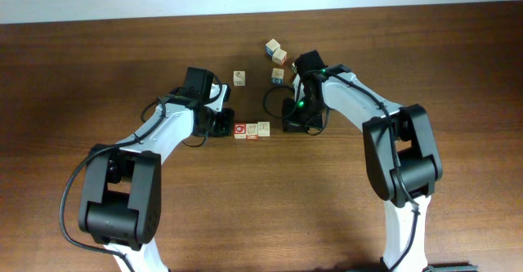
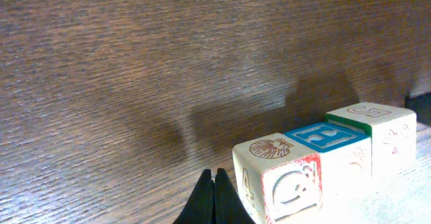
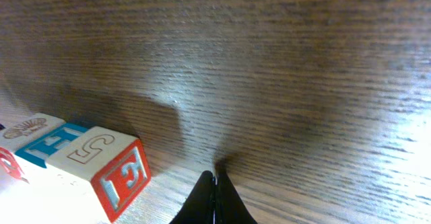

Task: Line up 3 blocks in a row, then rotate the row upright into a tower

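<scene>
Three small wooden blocks lie touching in a row mid-table: a red-faced block [image 1: 240, 131], a middle block [image 1: 252, 131] and a pale block [image 1: 263, 129]. In the left wrist view the nearest block [image 2: 276, 177] has a shell on top and a red-framed face, the middle one [image 2: 326, 138] has a blue top, and the far one [image 2: 377, 126] has a green edge. My left gripper [image 1: 228, 127] [image 2: 214, 178] is shut and empty, just left of the row. My right gripper [image 1: 287, 127] [image 3: 215, 178] is shut and empty on the other side, a little off the red-sided "5" block [image 3: 101, 167].
More letter cubes stand behind the row: one alone [image 1: 239, 78], one next to my right arm [image 1: 278, 74], and a pair further back [image 1: 276, 51]. The dark wooden table [image 1: 98, 76] stretches out to both sides.
</scene>
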